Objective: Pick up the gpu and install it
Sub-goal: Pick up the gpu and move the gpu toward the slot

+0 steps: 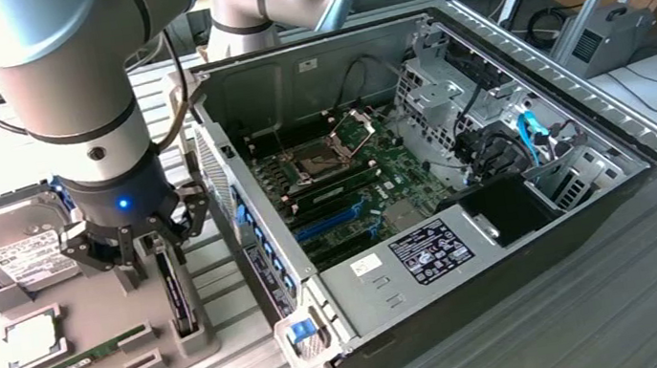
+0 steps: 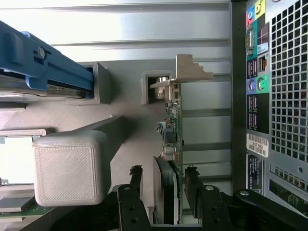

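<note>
so the gripper (image 2: pixel 163 175) is spread wide, a finger either side of the gpu (image 1: pixel 177 297) but not squeezing it, and the card stands on edge in a slot along the gray tray's (image 1: pixel 90 319) edge nearest the computer case (image 1: pixel 369 284), so both faces are free to grab

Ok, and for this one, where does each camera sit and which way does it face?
Exterior view: off the arm, high up, looking down at an angle on the open computer case and gray parts tray; the arm and gripper show at the exterior view's left.
Wrist view: on the wrist, looking along the open gripper at the gpu standing on edge between its fingers.
Shared: gripper, gpu, hard drive, computer case.
</note>
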### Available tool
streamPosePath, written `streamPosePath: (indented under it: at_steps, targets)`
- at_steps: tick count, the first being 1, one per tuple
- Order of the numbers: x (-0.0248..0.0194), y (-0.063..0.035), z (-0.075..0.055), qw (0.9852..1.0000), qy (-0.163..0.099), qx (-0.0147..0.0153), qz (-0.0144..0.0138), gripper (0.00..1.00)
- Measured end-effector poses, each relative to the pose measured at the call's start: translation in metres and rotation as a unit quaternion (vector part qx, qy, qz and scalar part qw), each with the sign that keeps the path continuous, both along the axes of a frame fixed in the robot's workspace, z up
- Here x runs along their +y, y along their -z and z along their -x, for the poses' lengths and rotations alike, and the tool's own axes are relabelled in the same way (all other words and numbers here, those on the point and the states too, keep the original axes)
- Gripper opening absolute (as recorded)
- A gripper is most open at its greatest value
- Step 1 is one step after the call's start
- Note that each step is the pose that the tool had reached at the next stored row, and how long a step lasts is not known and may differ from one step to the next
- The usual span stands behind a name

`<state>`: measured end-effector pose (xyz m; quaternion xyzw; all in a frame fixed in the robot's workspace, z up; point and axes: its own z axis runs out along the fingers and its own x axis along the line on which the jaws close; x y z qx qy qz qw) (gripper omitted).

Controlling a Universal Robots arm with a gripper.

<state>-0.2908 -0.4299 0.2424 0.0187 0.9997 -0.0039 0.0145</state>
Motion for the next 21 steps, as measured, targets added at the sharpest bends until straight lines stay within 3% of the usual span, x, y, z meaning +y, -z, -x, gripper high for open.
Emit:
streamPosePath:
  at_steps: [9, 11, 12, 21]
  targets:
    - [-0.0001, 0.0, 0.0, 1.0, 0.0, 0.0, 0.0, 0.47]
    - [-0.0001, 0.0, 0.0, 1.0, 0.0, 0.0, 0.0, 0.28]
    - [-0.0001, 0.0, 0.0, 1.0, 0.0, 0.0, 0.0, 0.27]
    - [-0.0001, 0.0, 0.0, 1.0, 0.0, 0.0, 0.0, 0.27]
